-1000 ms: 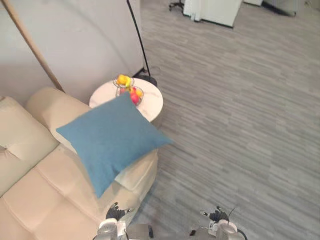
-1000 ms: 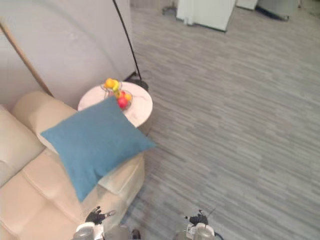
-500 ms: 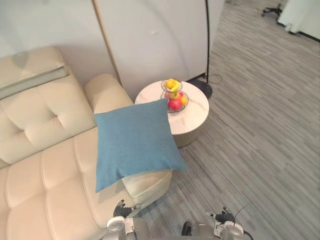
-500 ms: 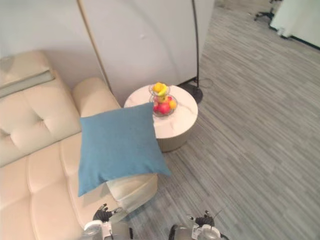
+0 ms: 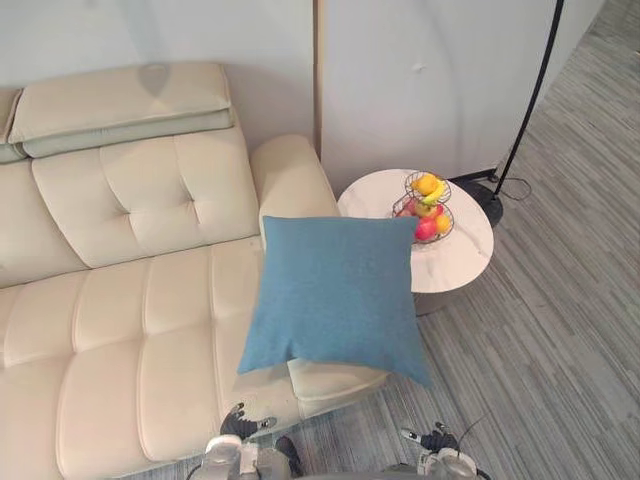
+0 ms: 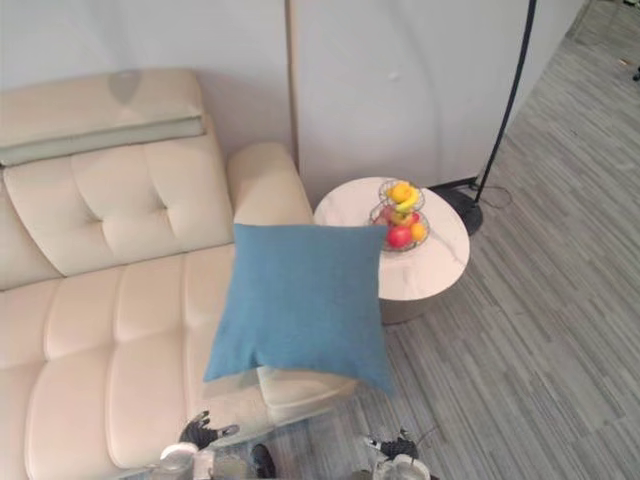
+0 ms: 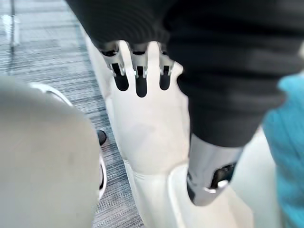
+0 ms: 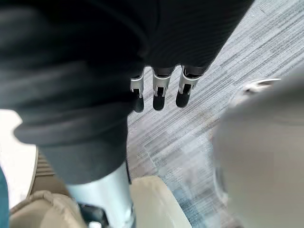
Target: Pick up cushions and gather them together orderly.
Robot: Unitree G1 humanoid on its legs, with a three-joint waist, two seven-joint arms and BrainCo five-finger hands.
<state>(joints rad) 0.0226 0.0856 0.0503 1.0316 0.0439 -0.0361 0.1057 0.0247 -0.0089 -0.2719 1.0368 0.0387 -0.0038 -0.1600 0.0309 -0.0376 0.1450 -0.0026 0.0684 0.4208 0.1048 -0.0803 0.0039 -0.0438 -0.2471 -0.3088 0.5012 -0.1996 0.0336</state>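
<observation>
Cream tufted sofa (image 5: 130,300) spread ahead of the left hand (image 5: 238,427); the blue cushion (image 5: 338,295) lay across its armrest, just beyond those fingers (image 7: 140,80). Farther off, past the right hand (image 5: 437,441), stood a round tabletop (image 5: 465,255) bearing a fruit basket (image 5: 428,205). Both hands' fingers hung relaxed, gripping nothing.

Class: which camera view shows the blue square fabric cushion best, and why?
The left eye view: the whole blue square fabric cushion shows, overhanging the cream leather sofa's armrest. The right eye view shows nearly the same; the left wrist view catches a blue edge.
</observation>
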